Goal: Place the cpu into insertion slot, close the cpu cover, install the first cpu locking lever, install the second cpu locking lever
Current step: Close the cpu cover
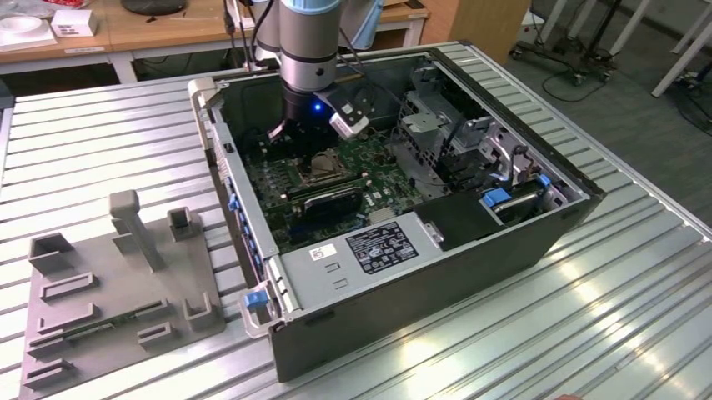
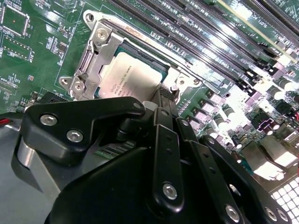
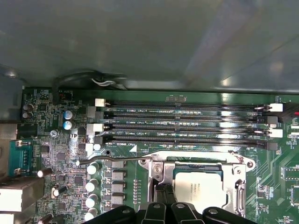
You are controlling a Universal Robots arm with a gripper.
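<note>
So the silvery-grey square cpu [image 2: 135, 77] is sitting in the dark square insertion slot with the silver rim [image 1: 323, 167], and the thin silver metal cpu cover [image 2: 100, 56] is folded down around it, framing the chip through its cut-out. The black robot hand [image 3: 167, 191] is parked right at the near edge of the socket. Its fingers are pinched together and aren't holding anything. In both wrist views the hand's own bulk blocks the near side of the socket.

A thin wire locking lever [image 3: 117, 159] runs along the far edge of the cover. Its hooked end pokes out over the green motherboard [image 3: 60, 158], near a row of small silver capacitors [image 3: 93, 186]. I can't tell if it's latched. Just beyond it are four long black memory slots [image 3: 187, 122].

Everything sits inside a black computer case [image 1: 445, 275] lying open on the ribbed metal bench [image 1: 501, 350]. A silver power supply box [image 1: 368, 250] is at the near end with a dark printed sticker on it, and a blue plastic tab [image 1: 256, 302] sits at the case's near corner. On the exterior view's left there's a grey plastic fixture [image 1: 122, 283] on the bench, well apart from the hand. The cpu top has faint print too.
</note>
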